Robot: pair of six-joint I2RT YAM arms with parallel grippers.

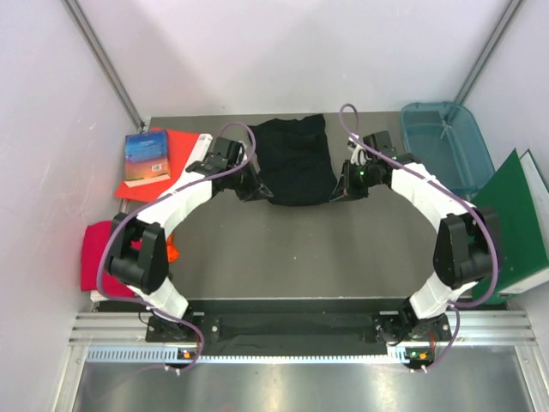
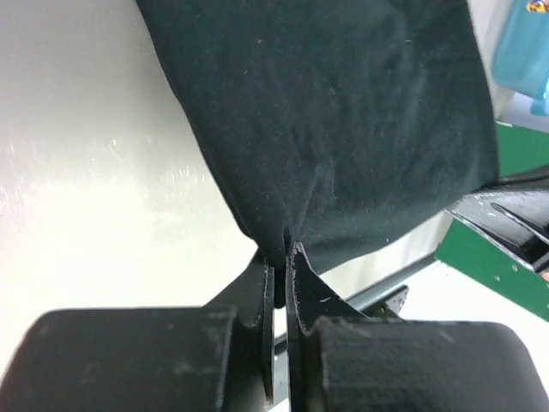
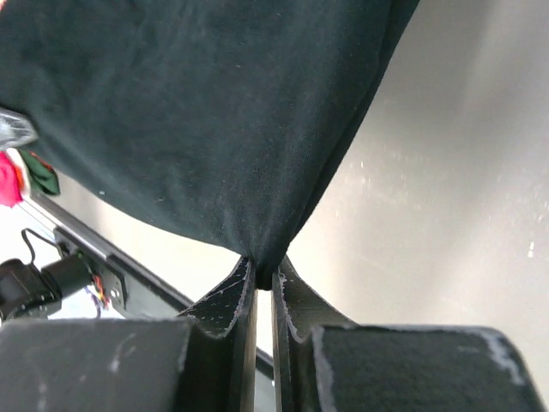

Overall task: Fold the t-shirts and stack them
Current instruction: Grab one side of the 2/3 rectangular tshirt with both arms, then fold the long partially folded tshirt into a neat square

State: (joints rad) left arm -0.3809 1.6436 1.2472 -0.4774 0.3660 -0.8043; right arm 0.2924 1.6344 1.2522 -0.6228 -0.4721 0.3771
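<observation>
The black t-shirt (image 1: 296,159) hangs between both grippers over the far middle of the table, partly folded. My left gripper (image 1: 255,190) is shut on its near left corner; in the left wrist view the cloth (image 2: 334,120) bunches into the jaws (image 2: 281,257). My right gripper (image 1: 341,190) is shut on its near right corner; the right wrist view shows the cloth (image 3: 197,120) pinched at the jaws (image 3: 264,270). The crimson-pink t-shirt (image 1: 96,256) lies folded at the table's left edge, beside the left arm's base.
A flat red sheet (image 1: 176,159) with a blue book (image 1: 144,157) lies at the far left. A teal bin (image 1: 446,142) stands at the far right, with a green binder (image 1: 515,219) nearer on the right. A small orange thing (image 1: 171,251) lies by the left arm.
</observation>
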